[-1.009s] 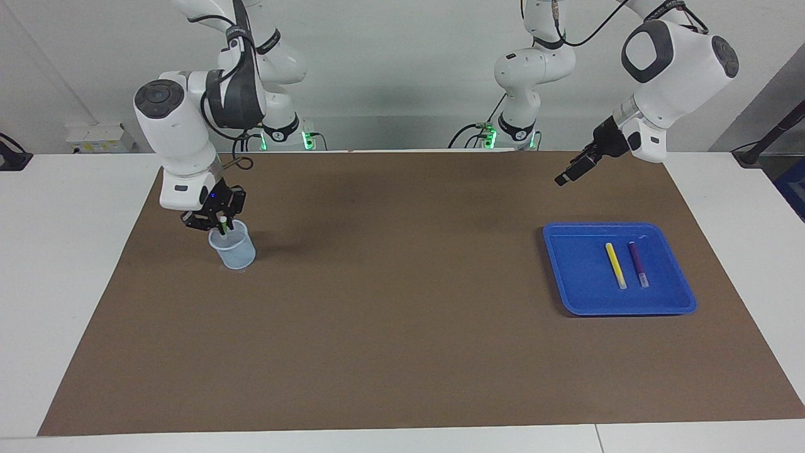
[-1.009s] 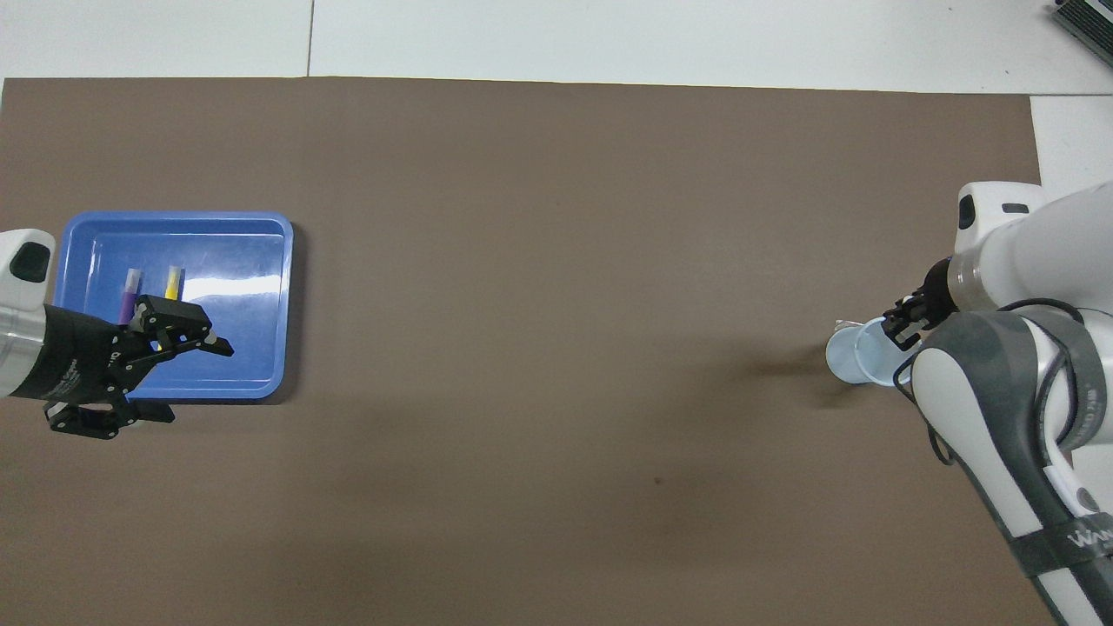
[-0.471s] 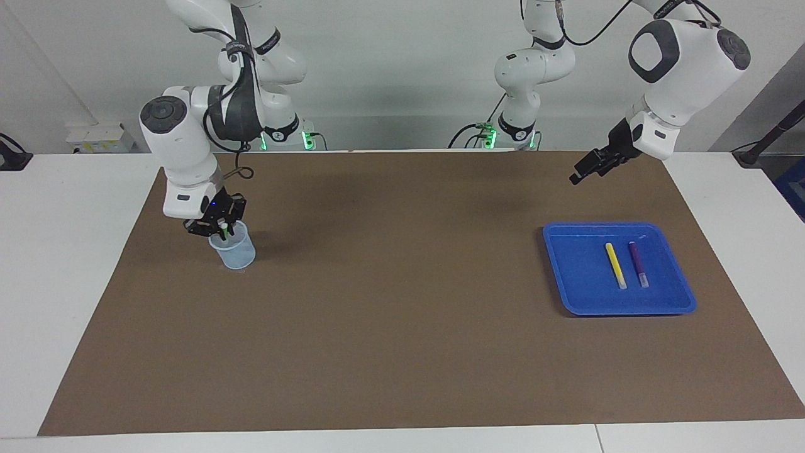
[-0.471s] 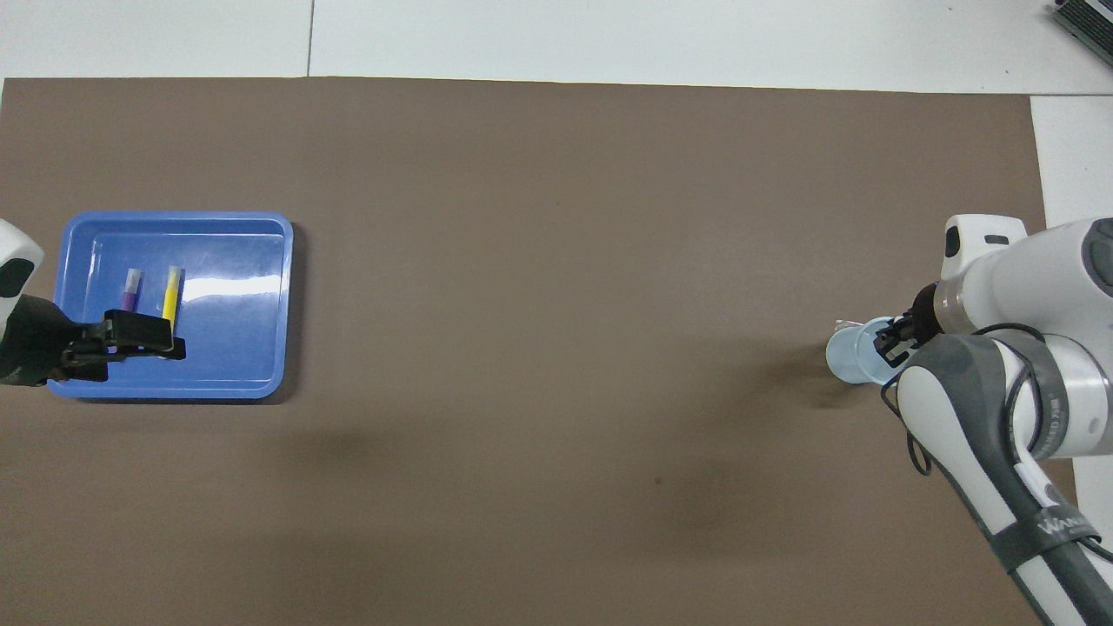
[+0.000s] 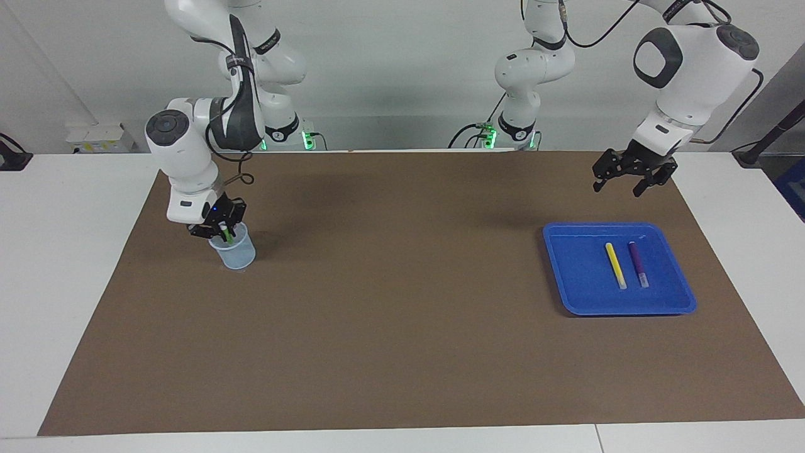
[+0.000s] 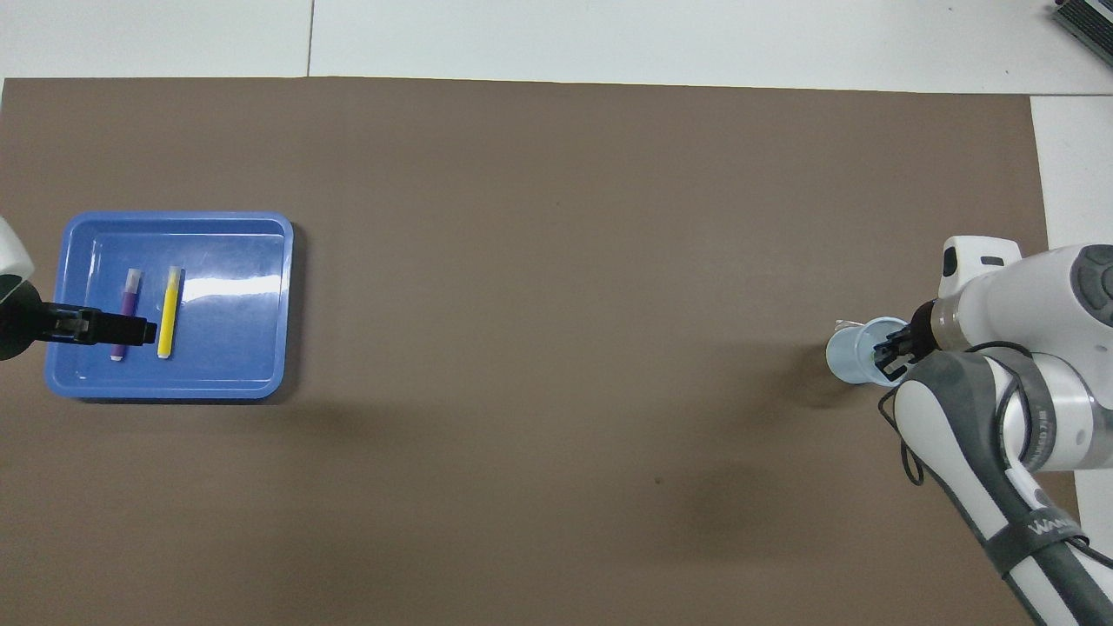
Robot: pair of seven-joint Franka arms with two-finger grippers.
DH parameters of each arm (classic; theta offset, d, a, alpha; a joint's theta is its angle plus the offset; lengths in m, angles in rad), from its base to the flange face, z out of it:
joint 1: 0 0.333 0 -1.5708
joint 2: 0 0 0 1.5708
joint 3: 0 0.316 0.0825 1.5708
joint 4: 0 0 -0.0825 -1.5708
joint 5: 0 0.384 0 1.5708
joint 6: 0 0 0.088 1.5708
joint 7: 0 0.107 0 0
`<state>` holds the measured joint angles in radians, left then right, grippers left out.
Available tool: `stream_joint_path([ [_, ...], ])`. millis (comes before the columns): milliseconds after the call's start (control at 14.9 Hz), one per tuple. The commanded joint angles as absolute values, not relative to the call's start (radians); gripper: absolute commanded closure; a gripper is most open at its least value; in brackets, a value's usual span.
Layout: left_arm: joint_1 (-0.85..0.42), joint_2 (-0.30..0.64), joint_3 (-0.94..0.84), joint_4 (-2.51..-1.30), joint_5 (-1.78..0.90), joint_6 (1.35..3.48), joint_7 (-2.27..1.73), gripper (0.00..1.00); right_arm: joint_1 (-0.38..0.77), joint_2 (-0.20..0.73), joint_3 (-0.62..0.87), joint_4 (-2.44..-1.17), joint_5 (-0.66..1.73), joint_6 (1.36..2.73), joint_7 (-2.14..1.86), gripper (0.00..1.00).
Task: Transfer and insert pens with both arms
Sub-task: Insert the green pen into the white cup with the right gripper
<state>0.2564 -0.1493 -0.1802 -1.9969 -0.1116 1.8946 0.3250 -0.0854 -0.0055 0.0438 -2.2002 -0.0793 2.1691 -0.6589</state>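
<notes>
A white surface [image 5: 75, 264] is mostly covered by a large brown rectangular mat [image 5: 402, 314]. On the mat, toward the right arm's end, stands a small translucent pale blue plastic cup [image 5: 234, 250]. Toward the left arm's end lies a shallow blue rectangular plastic tray [image 5: 569, 264], well apart from the cup.

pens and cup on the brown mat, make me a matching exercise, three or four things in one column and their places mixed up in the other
Things:
1. slim green pen
2. slim yellow pen
3. slim purple pen
4. translucent plastic cup

Places:
A. in the blue plastic tray, nearest the left arm's end of the table
B. standing on the brown mat
C. in the cup
D. in the tray, beside the purple pen

Pairs: 1-C, 2-D, 3-A, 4-B
</notes>
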Motion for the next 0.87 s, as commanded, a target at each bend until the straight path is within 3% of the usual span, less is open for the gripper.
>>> stream_joint_path([
  [0,0.273,-0.149,-0.189,-2.023,-0.066,1.936,0.377,0.00,-0.101,-0.035,0.060,-2.195,-0.078,2.157,-0.672,0.34],
  [403,0.359,-0.135,-0.190,-2.117,-0.066,2.045,0.385,0.00,-0.063,-0.035,0.066,-2.011,0.012,1.904,-0.661,0.34],
  [672,0.370,-0.075,-0.189,-2.115,-0.066,2.091,0.382,0.00,-0.063,-0.038,0.066,-1.936,0.155,1.803,-0.660,0.24],
  [807,0.377,-0.034,-0.189,-2.117,-0.066,2.132,0.382,0.00,-0.061,-0.037,0.066,-1.850,0.212,1.676,-0.609,0.11],
])
